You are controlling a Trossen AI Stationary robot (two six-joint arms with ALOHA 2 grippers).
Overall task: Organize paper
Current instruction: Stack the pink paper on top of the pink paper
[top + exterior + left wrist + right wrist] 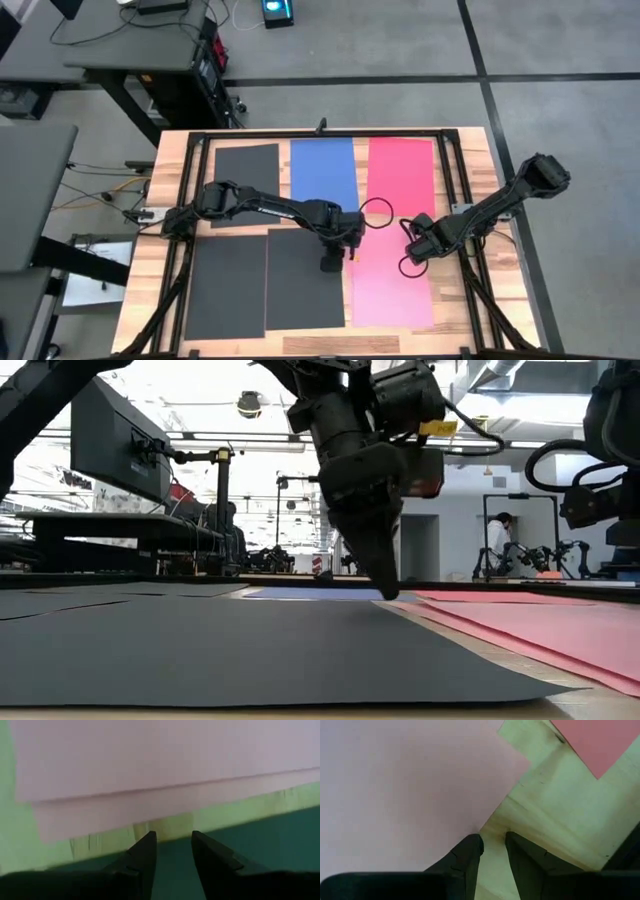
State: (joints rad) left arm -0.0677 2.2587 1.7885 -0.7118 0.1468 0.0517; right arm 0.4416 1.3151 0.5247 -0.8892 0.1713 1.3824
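The left gripper, fingers slightly parted and grasping nothing, is hovering over the right edge of the near dark grey paper sheet; the long pink sheet is lying just right, lengthwise near-to-far, nearer the right gripper, likewise parted and empty.

The table was pale wood with visible grain, framed by black metal rails. The dark grey sheets, blue sheet, red sheet and pink sheet looked matt, smooth paper. Gripper fingers were dull black plastic.
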